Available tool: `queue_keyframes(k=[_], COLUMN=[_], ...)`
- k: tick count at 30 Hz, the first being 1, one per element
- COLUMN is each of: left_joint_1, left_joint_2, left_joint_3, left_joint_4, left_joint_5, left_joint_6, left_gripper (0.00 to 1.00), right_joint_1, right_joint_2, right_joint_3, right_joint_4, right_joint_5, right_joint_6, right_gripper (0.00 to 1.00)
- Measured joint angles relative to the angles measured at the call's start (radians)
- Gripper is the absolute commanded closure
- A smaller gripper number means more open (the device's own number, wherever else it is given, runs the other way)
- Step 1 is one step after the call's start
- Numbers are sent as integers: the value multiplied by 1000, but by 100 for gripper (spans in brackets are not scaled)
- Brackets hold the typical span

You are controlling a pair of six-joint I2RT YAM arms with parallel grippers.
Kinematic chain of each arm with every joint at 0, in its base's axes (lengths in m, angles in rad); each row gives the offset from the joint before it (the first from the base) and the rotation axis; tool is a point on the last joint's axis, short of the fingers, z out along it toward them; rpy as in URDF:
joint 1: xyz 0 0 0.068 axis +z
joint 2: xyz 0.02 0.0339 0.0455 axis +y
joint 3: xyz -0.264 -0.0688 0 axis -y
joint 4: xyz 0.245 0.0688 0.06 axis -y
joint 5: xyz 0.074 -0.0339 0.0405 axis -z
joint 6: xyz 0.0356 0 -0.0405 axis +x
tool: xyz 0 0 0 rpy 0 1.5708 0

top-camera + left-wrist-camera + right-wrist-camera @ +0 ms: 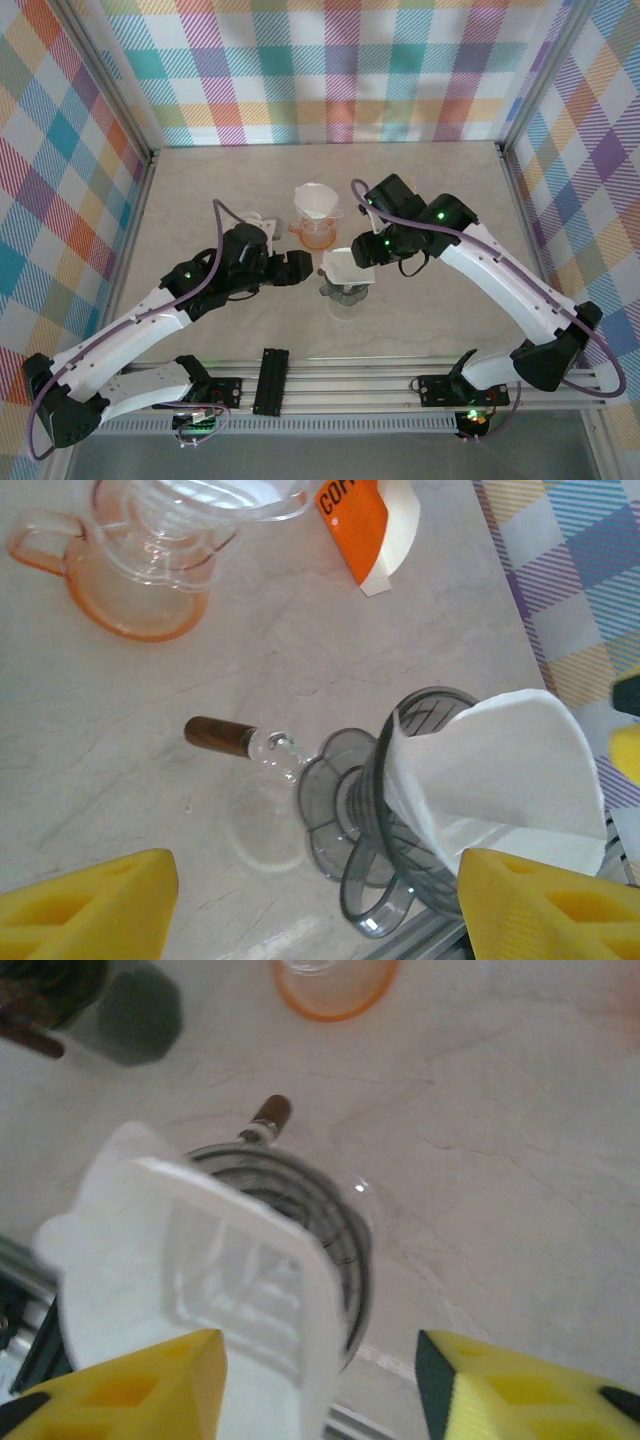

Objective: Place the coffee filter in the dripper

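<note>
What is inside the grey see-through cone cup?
A white paper coffee filter, sticking out past the rim of the smoky grey dripper. It covers the inside bottom, so that part is hidden.

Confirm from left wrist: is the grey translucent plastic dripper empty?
No, a white paper cone filter sits in the grey translucent plastic dripper, poking out past its rim.
</note>
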Motion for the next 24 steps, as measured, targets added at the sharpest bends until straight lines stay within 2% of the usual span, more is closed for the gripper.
queue_keyframes(k=[3,9,12,16,22,24], left_joint_1=[-5,-6,-6,-8,-10,-11], left_joint_2=[27,74,92,109,129,138], left_joint_3=[19,43,44,44,44,44], left_joint_4=[16,20,24,27,51,60], left_joint_5=[11,23,36,47,66,74], left_joint_6=[3,3,3,3,2,2], left_gripper=[28,32,34,34,35,37], right_joint_1=[-26,-26,-14,24,73,84], right_joint_2=[15,42,44,58,95,105], right_joint_3=[-13,-15,-15,-15,-15,-15], right_joint_4=[5,26,28,27,24,24], right_joint_5=[-15,-41,-31,15,84,109], right_joint_6=[-16,-40,-48,-56,-64,-66], right_gripper=[60,85,93,99,100,100])
